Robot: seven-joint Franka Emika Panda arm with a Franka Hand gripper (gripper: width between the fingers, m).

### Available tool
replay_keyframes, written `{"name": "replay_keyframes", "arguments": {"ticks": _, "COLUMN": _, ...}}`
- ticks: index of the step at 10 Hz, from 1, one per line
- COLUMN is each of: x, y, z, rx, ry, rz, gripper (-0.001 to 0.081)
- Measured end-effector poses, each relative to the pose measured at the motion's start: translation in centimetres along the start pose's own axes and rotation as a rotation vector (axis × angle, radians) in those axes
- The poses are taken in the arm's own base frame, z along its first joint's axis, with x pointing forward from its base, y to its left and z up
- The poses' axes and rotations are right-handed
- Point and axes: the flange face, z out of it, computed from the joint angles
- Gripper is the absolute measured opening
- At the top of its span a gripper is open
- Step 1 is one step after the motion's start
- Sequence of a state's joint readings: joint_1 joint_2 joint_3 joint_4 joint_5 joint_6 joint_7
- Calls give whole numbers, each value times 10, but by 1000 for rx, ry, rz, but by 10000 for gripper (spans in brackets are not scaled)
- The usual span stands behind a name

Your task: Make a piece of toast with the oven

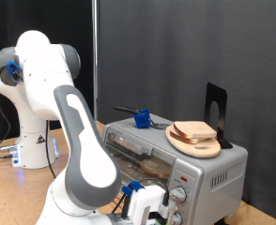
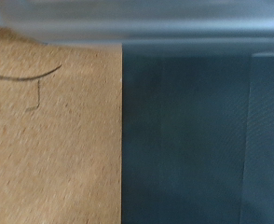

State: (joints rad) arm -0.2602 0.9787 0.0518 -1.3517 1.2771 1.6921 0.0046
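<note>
One white arm (image 1: 77, 141) bends low before the oven (image 1: 176, 164), gripper (image 1: 143, 204) at its front; finger state unclear. Toast (image 1: 194, 131) sits on a wooden plate (image 1: 194, 145) atop.

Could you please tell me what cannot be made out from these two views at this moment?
- Gripper: the exterior view's bottom edge cuts off its fingers.
- Oven interior: dim behind the glass, partly blocked by the arm.
- Two slices of toast on the wooden plate: too small to judge browning.
- Wrist view: blurred; only tan and dark surfaces below a silver band, no fingers.
</note>
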Motion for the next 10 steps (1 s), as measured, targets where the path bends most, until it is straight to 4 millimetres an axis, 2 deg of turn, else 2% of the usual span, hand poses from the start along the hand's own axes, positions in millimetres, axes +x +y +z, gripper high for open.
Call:
{"name": "replay_keyframes", "arguments": {"ticks": 5, "x": -4, "y": 19, "z": 24, "rx": -28, "ry": -16, "rz": 7, "gripper": 800}}
{"name": "replay_keyframes", "arguments": {"ticks": 8, "x": -8, "y": 25, "z": 30, "rx": -24, "ry": -21, "rz": -12, "gripper": 791}}
{"name": "replay_keyframes", "arguments": {"ticks": 9, "x": -11, "y": 24, "z": 30, "rx": -17, "ry": -22, "rz": -14, "gripper": 631}}
{"name": "replay_keyframes", "arguments": {"ticks": 10, "x": -15, "y": 22, "z": 29, "rx": -13, "ry": -22, "rz": -17, "gripper": 631}}
